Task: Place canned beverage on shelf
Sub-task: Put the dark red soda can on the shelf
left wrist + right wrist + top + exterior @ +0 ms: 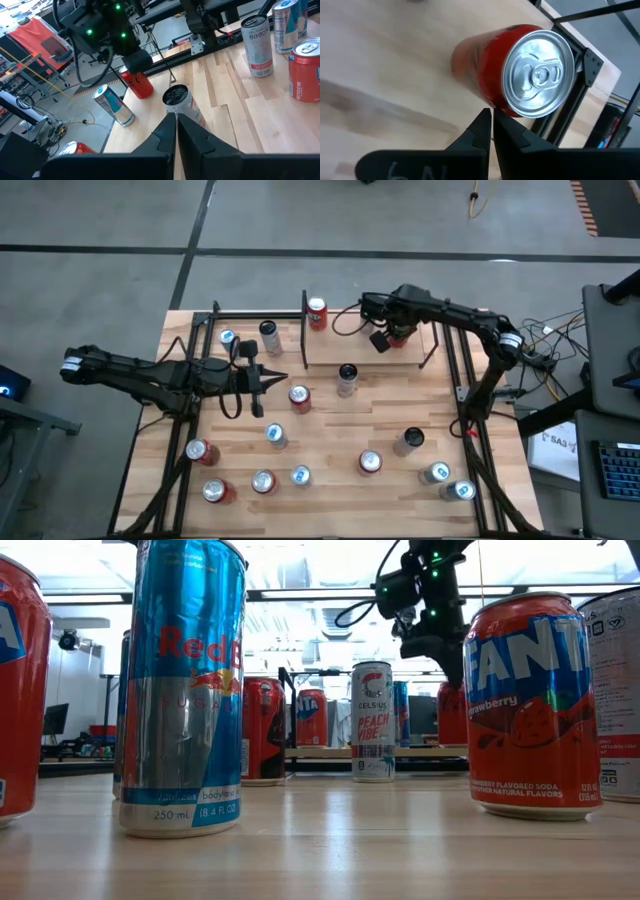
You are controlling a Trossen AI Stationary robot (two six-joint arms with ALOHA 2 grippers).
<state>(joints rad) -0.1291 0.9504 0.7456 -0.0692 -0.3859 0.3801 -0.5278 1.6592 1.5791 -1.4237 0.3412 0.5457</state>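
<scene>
The shelf (330, 352), a light-wood board with black side rails, stands at the table's far middle. A red can (520, 80) with a silver top stands upright on the board (385, 55) near its right rail (580, 60). It also shows in the left wrist view (139, 84). My right gripper (491, 116) is shut and hovers over the shelf (383, 338), its tips at the red can's top rim. A blue-silver can (115, 105) stands beside the red one. My left gripper (278, 376) is shut and empty over the table left of the shelf. My right gripper's shut fingertips (482, 120) stand at the edge of the red can's top rim (502, 107), coming slanting down from above. I cannot tell whether they touch it. The can stands upright on the shelf board.
A black-topped can (347, 377) stands just in front of the shelf, straight ahead of my left gripper (176, 119). A red can (317, 313) stands at the shelf's far left corner. Several more cans dot the table's near half (300, 475). A Red Bull can (185, 690) and a Fanta can (535, 705) stand near the front edge.
</scene>
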